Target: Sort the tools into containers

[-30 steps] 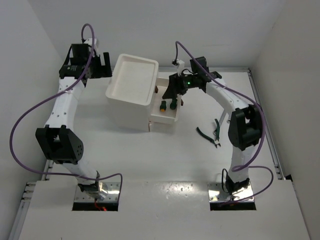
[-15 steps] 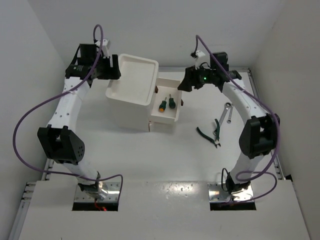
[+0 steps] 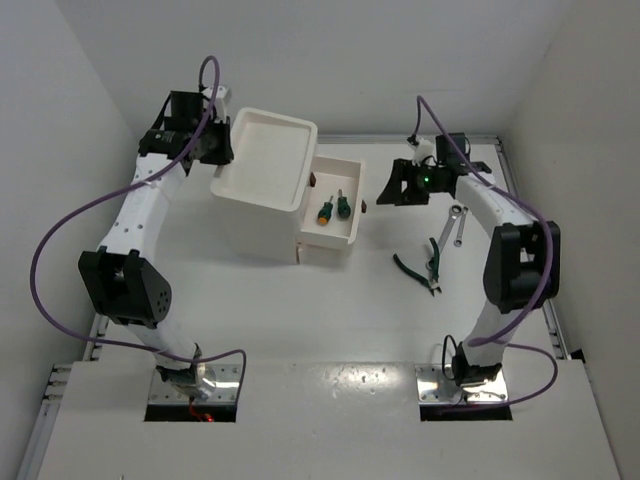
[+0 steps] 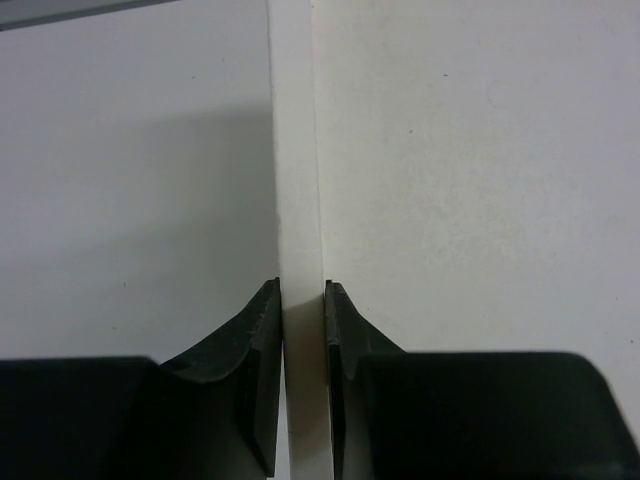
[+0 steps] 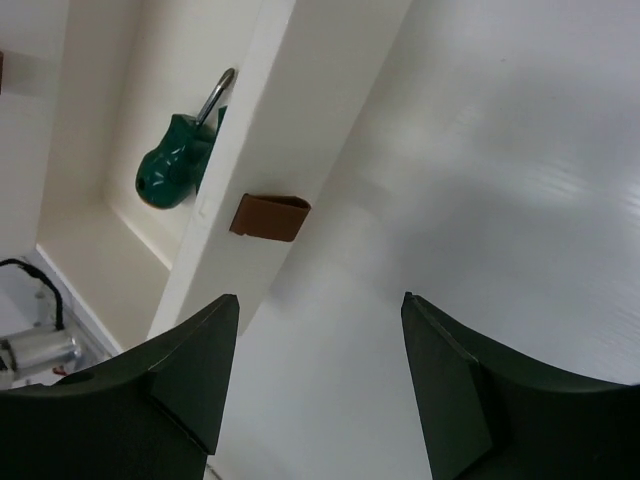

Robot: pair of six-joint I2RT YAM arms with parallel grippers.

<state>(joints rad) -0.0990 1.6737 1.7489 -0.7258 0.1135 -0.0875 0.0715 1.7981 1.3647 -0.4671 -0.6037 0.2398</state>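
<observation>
The left end effector [image 4: 302, 290] is closed on the thin white rim [image 4: 296, 150] of the top tray, at the upper left of the drawer unit [image 3: 250, 225], which looks like a hold to steady the unit. The right end effector [image 5: 320, 300] hangs with its jaws wide apart and nothing between them, just beside the brown handle [image 5: 270, 217] on the front of the pulled-out drawer [image 3: 335, 234], not touching it.

Inside that drawer, at the centre of the overhead view, lie two green-handled screwdrivers. Dark green-handled pliers [image 3: 413, 272] and a silver wrench [image 3: 457, 222] lie on the desk [image 3: 300, 310] at the right of the frame, well apart from the unit.

The step in hand appears to be closing this drawer, with the sorting partly done. The next move probably calls for the right arm to move left toward the drawer front and close its jaws on the brown handle. Alternatively it could push the drawer front in, while the left clamp keeps the unit from sliding.
</observation>
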